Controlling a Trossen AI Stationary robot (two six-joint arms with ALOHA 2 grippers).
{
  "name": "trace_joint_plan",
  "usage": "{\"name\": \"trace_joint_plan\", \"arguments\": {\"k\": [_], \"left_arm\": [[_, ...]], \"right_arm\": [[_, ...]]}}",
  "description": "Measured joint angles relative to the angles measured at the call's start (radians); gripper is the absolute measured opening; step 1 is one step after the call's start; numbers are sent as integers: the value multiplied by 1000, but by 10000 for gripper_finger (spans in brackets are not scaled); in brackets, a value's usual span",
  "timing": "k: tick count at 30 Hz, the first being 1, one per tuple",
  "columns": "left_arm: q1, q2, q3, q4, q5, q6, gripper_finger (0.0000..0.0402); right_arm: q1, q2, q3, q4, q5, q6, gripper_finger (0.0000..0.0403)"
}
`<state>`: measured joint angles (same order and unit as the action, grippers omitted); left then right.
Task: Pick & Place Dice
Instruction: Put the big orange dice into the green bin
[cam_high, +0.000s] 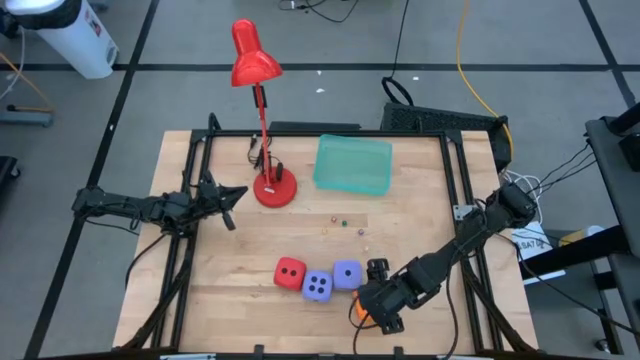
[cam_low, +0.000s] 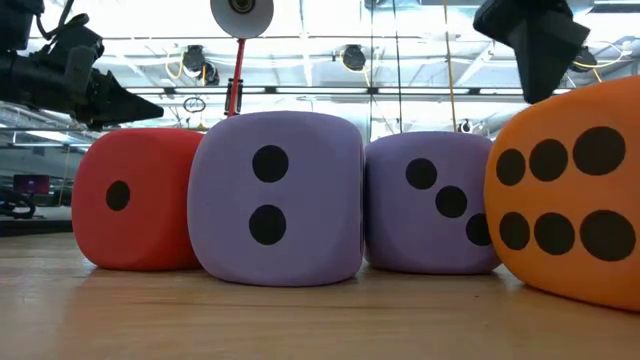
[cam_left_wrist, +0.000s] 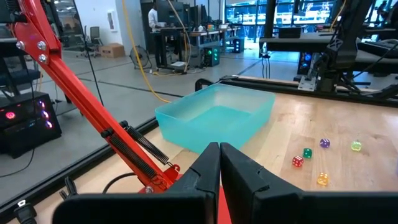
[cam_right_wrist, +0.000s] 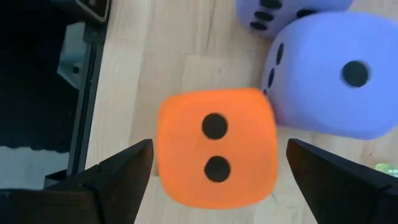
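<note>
Down at the tabletop's (cam_high: 420, 250) six-o'clock edge, the right tool (cam_right_wrist: 217, 171) hovers over the orange die (cam_right_wrist: 216, 154), fingers spread wide on either side, not touching it. Toward nine o'clock from it sit two purple dice (cam_high: 346, 274) and the red die (cam_high: 290, 272) in a row. At nine o'clock the left tool (cam_left_wrist: 219, 163) waits clenched beside the red lamp (cam_high: 272, 187).

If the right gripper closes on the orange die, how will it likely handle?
The orange die looks like soft foam with rounded corners, so it probably squashes a little and weighs little. Its flat faces make rolling unlikely. The open right gripper straddles it, so the grip looks square.
</note>
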<state>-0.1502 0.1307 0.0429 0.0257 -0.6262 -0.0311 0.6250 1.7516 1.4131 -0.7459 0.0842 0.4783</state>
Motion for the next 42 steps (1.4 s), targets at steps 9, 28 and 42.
{"name": "trace_joint_plan", "arguments": {"k": [9,28,42], "left_arm": [[0,0,0,0,0,-2,21],[0,0,0,0,0,-3,21],[0,0,0,0,0,-1,21]], "right_arm": [[1,52,2,4,-29,-31,357],[-5,59,-150,82,-83,-23,358],[-14,49,-271,221,-74,100,340]]}}
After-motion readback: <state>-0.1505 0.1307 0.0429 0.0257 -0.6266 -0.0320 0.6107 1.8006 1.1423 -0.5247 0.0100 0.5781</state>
